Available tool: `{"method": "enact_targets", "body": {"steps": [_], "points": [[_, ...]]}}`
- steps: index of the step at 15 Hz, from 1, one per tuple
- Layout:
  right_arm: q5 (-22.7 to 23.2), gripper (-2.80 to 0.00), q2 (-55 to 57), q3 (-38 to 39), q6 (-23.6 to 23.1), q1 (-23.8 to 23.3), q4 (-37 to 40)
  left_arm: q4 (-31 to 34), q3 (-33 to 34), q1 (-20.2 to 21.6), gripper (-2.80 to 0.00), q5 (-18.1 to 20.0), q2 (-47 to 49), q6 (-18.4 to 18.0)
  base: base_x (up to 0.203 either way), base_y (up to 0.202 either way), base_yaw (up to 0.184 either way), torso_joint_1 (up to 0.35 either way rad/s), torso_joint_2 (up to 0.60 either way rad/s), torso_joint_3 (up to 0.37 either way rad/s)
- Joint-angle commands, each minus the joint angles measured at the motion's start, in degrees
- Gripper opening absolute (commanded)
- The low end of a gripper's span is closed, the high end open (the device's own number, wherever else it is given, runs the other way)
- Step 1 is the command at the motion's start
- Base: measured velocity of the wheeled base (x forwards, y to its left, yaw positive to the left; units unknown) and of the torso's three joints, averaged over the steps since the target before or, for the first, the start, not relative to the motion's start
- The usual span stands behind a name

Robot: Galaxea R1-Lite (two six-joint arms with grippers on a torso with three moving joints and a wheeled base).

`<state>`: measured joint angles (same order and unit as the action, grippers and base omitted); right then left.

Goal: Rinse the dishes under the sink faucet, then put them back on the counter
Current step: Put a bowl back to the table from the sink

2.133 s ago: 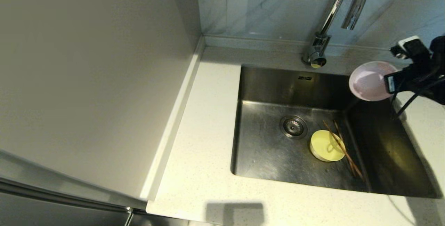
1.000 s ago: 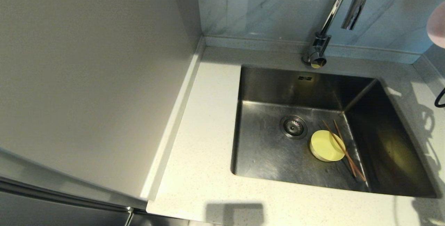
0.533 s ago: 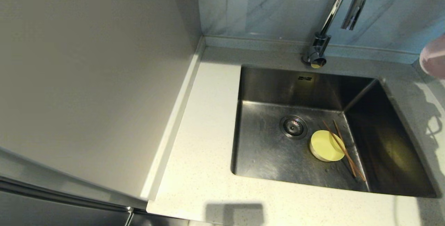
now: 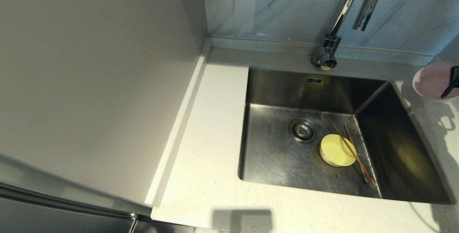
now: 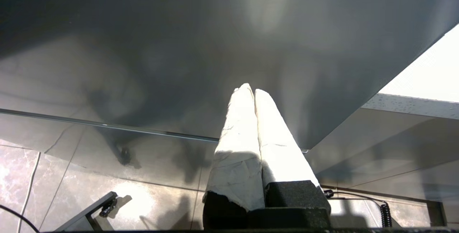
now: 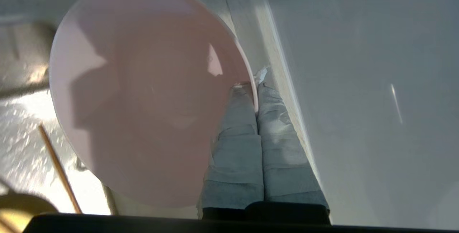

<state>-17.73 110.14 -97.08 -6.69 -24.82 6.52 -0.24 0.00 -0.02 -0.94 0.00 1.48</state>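
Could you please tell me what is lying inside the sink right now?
Inside the sink: the yellow-green bowl, two chopsticks resting across it, and the strainer drain. The floor under that bowl is covered.

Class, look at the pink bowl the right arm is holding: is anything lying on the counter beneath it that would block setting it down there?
Nothing visible does. The pink bowl hangs over bare counter right of the sink.

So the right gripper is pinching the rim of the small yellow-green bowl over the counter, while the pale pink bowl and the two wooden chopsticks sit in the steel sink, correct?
Not quite: the bowls are swapped. In the right wrist view the right gripper pinches the rim of the small pale pink round bowl. The head view shows the small yellow-green bowl beside the two thin brown wooden chopsticks in the square stainless steel sink.
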Motion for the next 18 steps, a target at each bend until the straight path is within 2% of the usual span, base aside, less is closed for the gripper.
{"method": "enact_targets", "body": {"steps": [1, 9, 10, 18], "points": [[-0.1, -2.8, 6.0, -4.0, -0.1, -0.2, 0.1, 0.0, 0.0, 0.0, -2.8, 0.0, -0.2, 0.0, 0.0, 0.0, 0.0, 0.0, 0.0, 0.0], [-0.6, -2.8, 9.9, -6.2, -0.4, -0.1, -0.3, 0.0, 0.0, 0.0, -2.8, 0.0, -0.2, 0.0, 0.0, 0.0, 0.0, 0.0, 0.0, 0.0], [-0.7, 0.0, 10.1, -6.3, -0.4, 0.0, -0.3, 0.0, 0.0, 0.0, -2.8, 0.0, -0.2, 0.0, 0.0, 0.0, 0.0, 0.0, 0.0, 0.0], [-0.7, 0.0, 8.1, -10.9, -1.4, -0.2, -0.7, 0.0, 0.0, 0.0, -2.8, 0.0, -0.2, 0.0, 0.0, 0.0, 0.0, 0.0, 0.0, 0.0]]}}
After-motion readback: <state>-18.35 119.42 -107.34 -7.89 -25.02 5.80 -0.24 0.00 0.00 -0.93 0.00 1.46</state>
